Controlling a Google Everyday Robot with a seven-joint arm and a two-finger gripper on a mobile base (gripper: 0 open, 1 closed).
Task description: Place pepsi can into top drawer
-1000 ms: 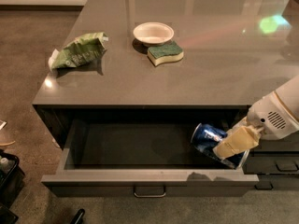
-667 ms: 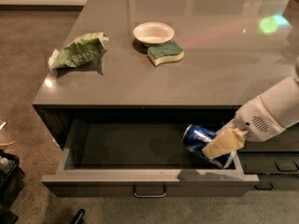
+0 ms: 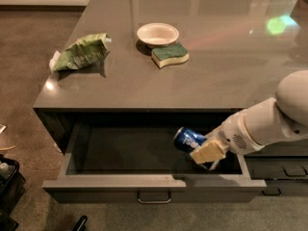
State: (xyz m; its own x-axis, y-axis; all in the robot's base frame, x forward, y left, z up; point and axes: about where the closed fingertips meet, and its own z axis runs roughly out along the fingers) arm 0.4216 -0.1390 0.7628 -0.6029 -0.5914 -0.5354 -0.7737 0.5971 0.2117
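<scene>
The top drawer point(image 3: 144, 181) is pulled open below the grey counter, its dark inside showing and its small metal handle point(image 3: 154, 198) at the front centre. My gripper point(image 3: 201, 150) reaches in from the right and is shut on the pepsi can point(image 3: 187, 139), a dark-blue can with white lettering. The can lies tilted on its side, held over the right half of the drawer's inside, just above its floor. My white arm point(image 3: 269, 121) crosses the drawer's right end.
On the counter top point(image 3: 216, 71) lie a crumpled green chip bag point(image 3: 79, 53), a white bowl point(image 3: 158, 33) and a green-and-yellow sponge point(image 3: 170, 55). Narrower grey drawers point(image 3: 284, 170) with dark handles sit at lower right. A dark object point(image 3: 9, 186) stands on the floor at lower left.
My gripper has carried the pepsi can leftward and a little deeper into the open drawer. The drawer and the counter items have not moved.
</scene>
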